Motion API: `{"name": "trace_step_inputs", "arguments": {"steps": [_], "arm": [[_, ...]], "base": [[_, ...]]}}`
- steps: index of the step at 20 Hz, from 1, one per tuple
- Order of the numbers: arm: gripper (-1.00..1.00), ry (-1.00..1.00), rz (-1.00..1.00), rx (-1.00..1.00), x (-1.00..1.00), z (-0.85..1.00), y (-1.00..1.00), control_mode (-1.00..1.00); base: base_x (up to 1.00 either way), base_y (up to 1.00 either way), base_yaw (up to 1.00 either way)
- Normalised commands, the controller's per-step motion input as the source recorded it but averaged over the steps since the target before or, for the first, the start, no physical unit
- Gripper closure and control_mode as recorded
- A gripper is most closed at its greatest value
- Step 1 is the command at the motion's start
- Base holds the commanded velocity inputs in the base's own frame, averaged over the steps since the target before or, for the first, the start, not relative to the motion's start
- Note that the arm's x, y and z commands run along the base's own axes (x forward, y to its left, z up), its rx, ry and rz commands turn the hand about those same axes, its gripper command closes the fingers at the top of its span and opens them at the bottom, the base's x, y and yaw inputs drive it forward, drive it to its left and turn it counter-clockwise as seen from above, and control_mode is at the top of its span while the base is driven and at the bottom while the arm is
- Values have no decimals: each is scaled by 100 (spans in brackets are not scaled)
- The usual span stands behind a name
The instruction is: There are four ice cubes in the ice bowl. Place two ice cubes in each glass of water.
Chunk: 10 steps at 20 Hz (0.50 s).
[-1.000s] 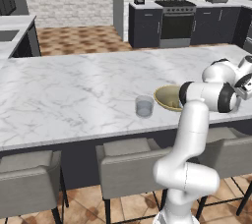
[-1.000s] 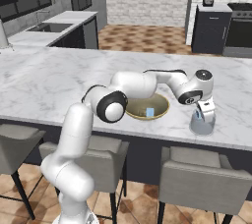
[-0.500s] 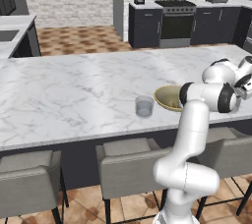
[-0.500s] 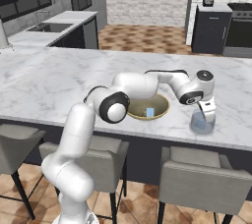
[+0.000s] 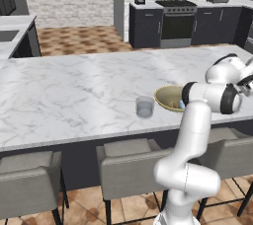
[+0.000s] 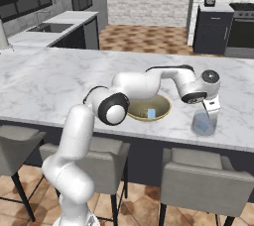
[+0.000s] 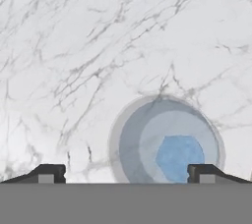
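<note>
Marble counter [image 6: 59, 76] | our gripper [image 6: 212, 107] hangs spread and empty just above the glass [image 6: 203, 123] right of the bowl [image 6: 149, 108] | one ice cube [image 7: 178, 156] lies in that glass | next we judge: reach to the bowl for another cube [image 6: 151, 113]; second glass [image 5: 145, 106] sits left of the bowl.

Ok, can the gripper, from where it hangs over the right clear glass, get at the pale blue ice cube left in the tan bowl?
Probably yes: the gripper is open, the pale blue ice cube lies uncovered in the tan bowl beside the right clear glass.
</note>
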Motion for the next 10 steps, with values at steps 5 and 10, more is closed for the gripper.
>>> {"name": "trace_step_inputs", "arguments": {"steps": [5, 10], "arm": [[-100, -20, 0, 0, -31, 13, 27, -100], [-100, -12, 0, 0, -30, 31, 47, -100]], "base": [[0, 0, 0], [0, 0, 0]]}}
